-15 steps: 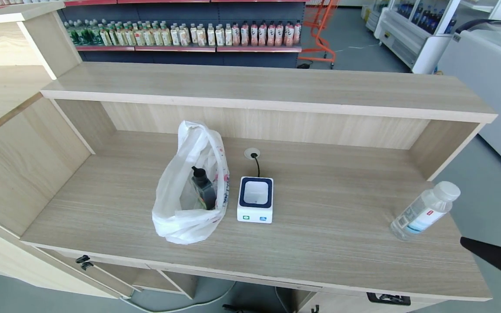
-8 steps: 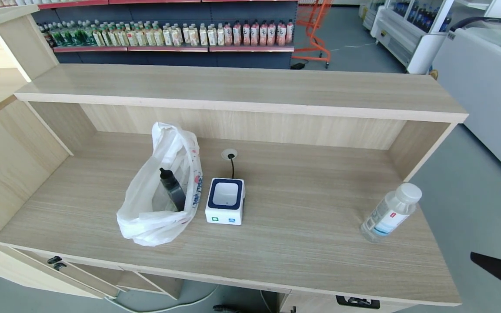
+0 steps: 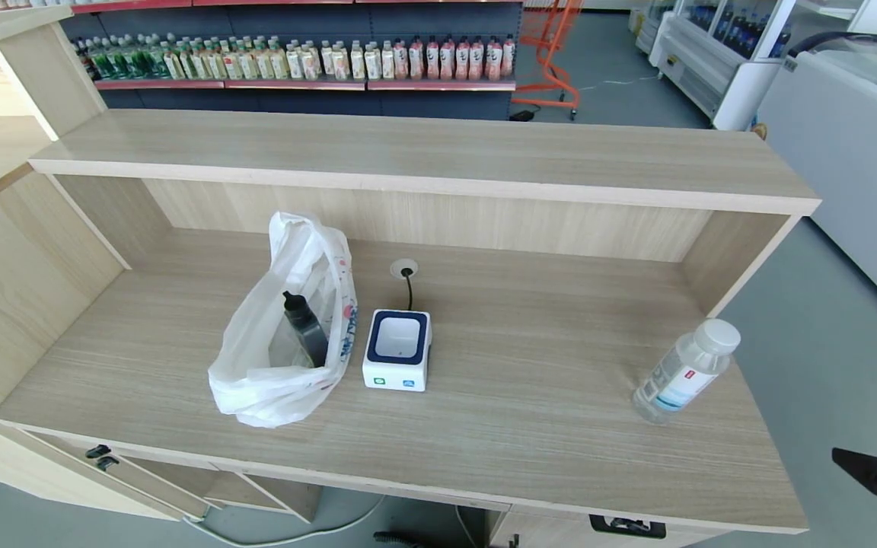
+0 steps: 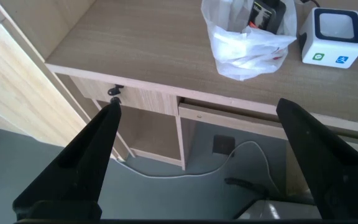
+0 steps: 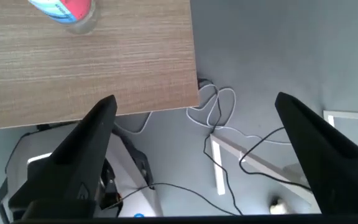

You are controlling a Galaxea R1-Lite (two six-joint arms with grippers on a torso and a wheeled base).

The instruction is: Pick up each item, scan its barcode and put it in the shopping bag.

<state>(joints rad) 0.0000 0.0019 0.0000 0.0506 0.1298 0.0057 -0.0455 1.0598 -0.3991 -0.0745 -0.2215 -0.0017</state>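
A white plastic shopping bag [image 3: 279,346] stands open on the wooden counter [image 3: 522,396], with a dark bottle [image 3: 305,331] upright inside it. Just right of the bag sits the white barcode scanner [image 3: 398,350] with its blue-rimmed window. A clear water bottle [image 3: 686,371] with a white cap stands near the counter's right end. My right gripper [image 5: 196,102] hangs open and empty off the counter's front right corner; one of its fingers [image 3: 861,466] shows low at the right. My left gripper [image 4: 197,106] is open and empty, above and in front of the counter's front edge, near the bag [image 4: 247,37].
A raised shelf [image 3: 423,160] runs along the back of the counter, with side walls at both ends. A cable leads from the scanner to a grommet [image 3: 403,268]. Cables lie on the floor [image 5: 229,143] under the counter. Store shelves and freezers stand behind.
The head camera has shifted, so the whole picture slid left. Things on the counter keep their places. The right gripper now sits farther from the water bottle.
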